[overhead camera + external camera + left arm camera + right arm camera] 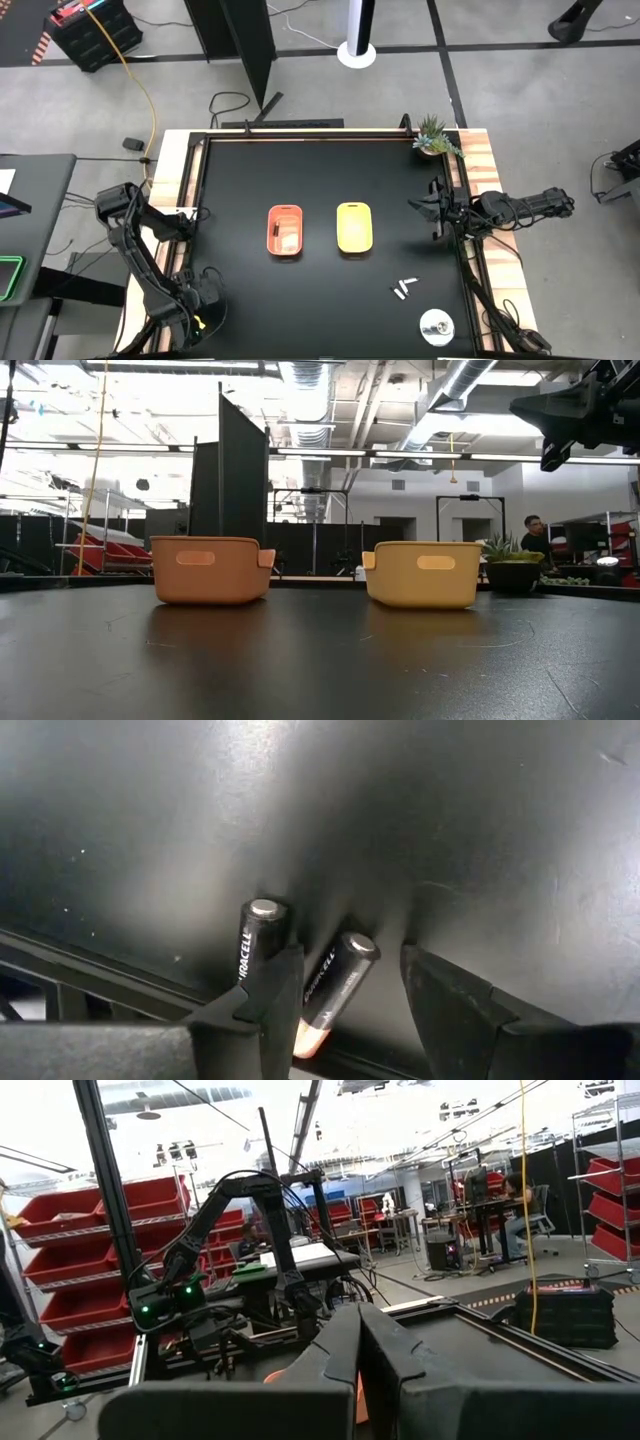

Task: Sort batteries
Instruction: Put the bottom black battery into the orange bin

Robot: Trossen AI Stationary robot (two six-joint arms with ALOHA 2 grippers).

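Note:
Two black batteries with copper ends lie on the dark table near its near left corner, seen in the left wrist view. My left gripper is low over them and open, with one battery between its fingers and the other just outside one finger. A few whitish stick batteries lie near the table's near right. My right gripper is shut and raised by the right edge. The orange tray holds some pale pieces. The yellow tray stands next to it. My left gripper stands with one finger on each side of a black battery, coming at it slanting from above. The battery lies on the table close against one finger. I cannot tell whether they touch.
A round silvery disc lies at the near right corner. A small potted plant stands at the far right corner. A raised rail frames the black table top. Bare table lies between the trays and the left arm.

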